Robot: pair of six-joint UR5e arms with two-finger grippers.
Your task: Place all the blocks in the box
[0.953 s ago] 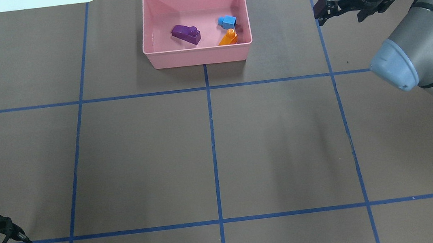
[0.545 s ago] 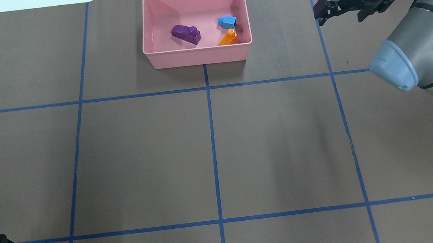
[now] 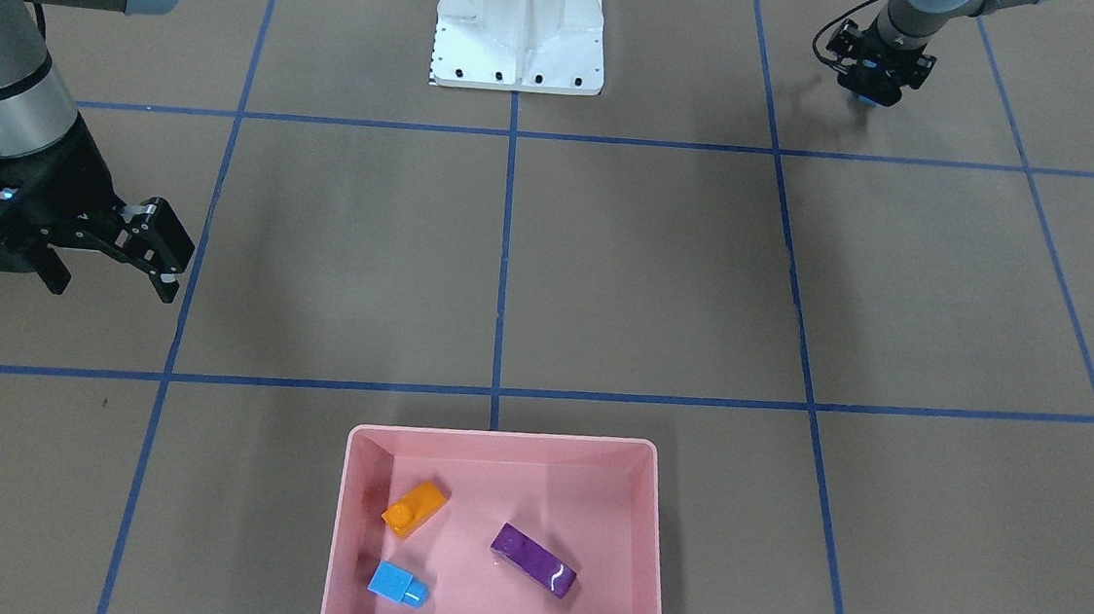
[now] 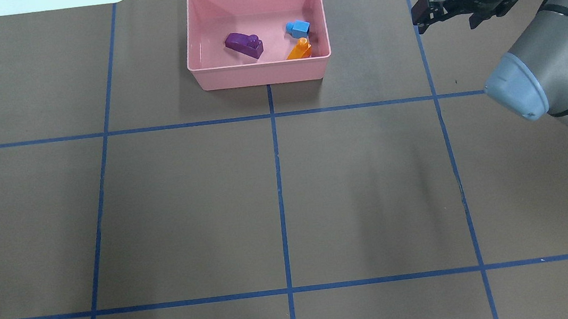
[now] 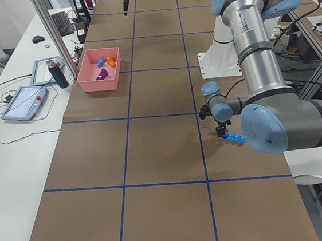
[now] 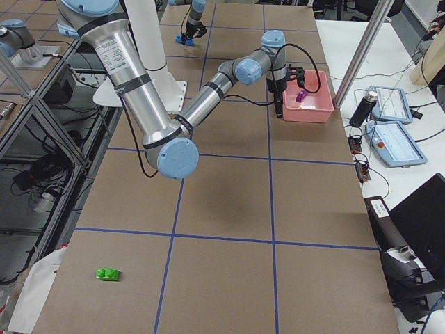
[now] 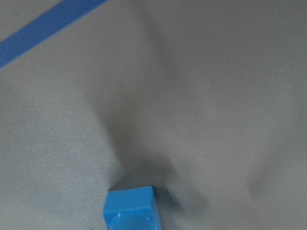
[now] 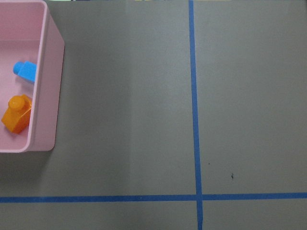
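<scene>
Left gripper [image 3: 872, 87] low over long blue brick [image 7: 129, 208] at near corner of table [image 4: 187, 202]; jaws wide open; brick sits off-centre in wrist view, so best centre first, pinch narrow sides, lift clear; pink box [image 4: 260, 71] well apart; right gripper [image 3: 109, 284] spread, empty.

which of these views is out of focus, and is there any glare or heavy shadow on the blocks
Left wrist view: soft and out of focus, with the blue block cut off by the bottom edge and a dark smeared shadow spreading above it. Front-facing view: sharp, with a white glare streak on the purple block. Right wrist view: crisp and evenly lit around the box.
</scene>
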